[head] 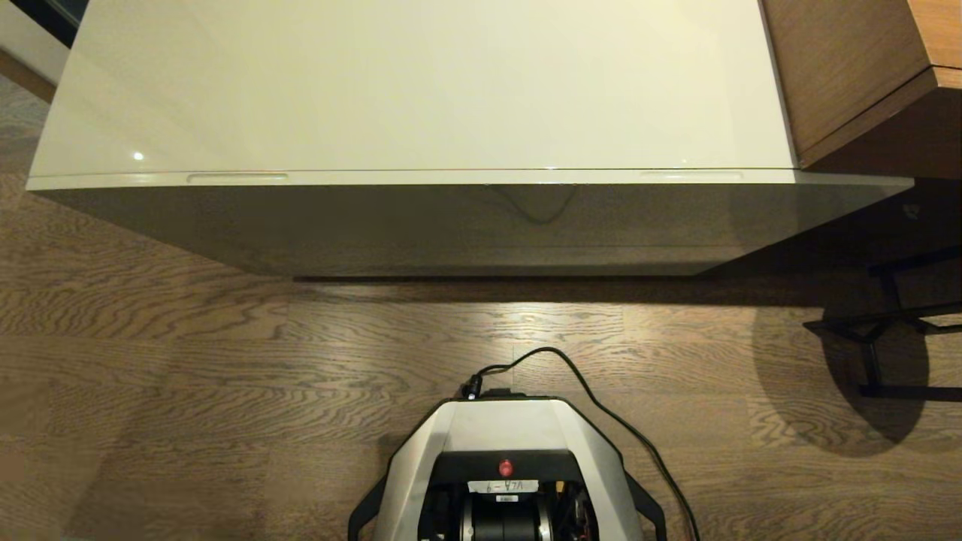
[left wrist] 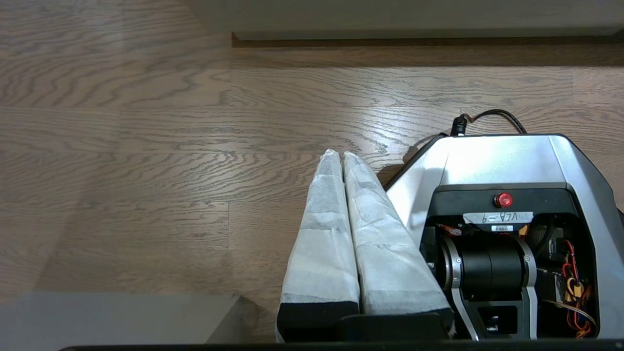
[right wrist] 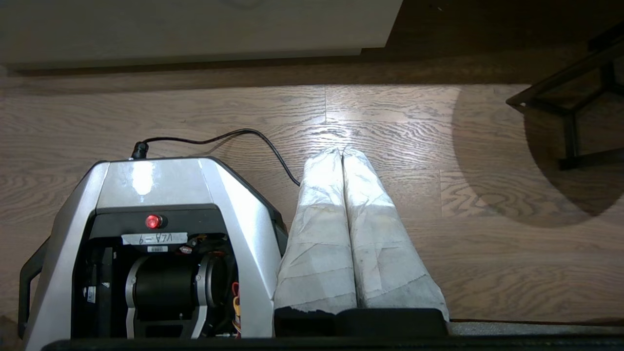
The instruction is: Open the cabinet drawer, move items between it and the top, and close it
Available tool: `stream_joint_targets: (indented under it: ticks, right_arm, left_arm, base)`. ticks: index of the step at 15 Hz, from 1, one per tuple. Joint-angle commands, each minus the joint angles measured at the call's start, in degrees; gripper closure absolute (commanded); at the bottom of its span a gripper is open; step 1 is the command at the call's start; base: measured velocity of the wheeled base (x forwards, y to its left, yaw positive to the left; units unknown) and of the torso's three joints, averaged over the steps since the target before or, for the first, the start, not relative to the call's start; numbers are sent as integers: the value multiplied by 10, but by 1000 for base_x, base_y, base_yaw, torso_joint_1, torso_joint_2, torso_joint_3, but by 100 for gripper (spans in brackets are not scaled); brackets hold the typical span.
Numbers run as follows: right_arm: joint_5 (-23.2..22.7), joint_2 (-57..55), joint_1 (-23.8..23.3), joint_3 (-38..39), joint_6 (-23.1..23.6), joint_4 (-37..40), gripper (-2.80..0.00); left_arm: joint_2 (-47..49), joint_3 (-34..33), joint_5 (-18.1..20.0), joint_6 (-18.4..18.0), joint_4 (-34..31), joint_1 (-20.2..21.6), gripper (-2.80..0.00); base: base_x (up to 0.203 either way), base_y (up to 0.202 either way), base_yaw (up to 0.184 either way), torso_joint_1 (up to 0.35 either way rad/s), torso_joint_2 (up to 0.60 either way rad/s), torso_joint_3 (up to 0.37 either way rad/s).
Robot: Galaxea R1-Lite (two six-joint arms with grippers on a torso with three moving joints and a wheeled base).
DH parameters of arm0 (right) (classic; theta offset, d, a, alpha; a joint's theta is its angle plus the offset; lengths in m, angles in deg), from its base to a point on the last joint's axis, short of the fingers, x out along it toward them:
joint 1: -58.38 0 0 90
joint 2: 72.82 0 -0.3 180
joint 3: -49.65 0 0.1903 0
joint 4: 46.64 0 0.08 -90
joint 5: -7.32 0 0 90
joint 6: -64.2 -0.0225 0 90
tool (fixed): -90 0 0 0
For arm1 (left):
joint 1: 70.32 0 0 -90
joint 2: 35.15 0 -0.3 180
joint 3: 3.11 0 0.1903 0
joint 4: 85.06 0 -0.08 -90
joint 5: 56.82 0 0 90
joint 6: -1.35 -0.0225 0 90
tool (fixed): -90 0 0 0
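Two grippers hang parked beside the robot's base (head: 505,451), pointing down at the wood floor (head: 188,361): the left gripper (left wrist: 340,158) on its left, the right gripper (right wrist: 341,155) on its right. Each has its wrapped fingers pressed together and holds nothing. Well ahead of both, across a strip of floor, stands the cabinet with its drawer (head: 466,225) fully closed, and the two slim slots (head: 237,178) sit along the drawer's front edge. Above it the top (head: 421,83) lies far forward of the fingers. No slippers or paper roll can be seen. I judge the task has not begun; opening is the first step, which calls for raising an arm, reaching forward, and hooking a slot.
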Motion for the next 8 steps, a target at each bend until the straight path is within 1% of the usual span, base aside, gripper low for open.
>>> stream_joint_targets:
  ticks: [1, 8]
  right_arm:
    - [0, 0, 1, 1, 0, 0, 0]
    - [0, 0, 1, 1, 0, 0, 0]
  left_arm:
    - [1, 0, 0, 0, 0, 1, 0]
    - [1, 0, 0, 0, 0, 1, 0]
  base:
    - [0, 0, 0, 0, 0, 0]
    - [0, 0, 0, 0, 0, 0]
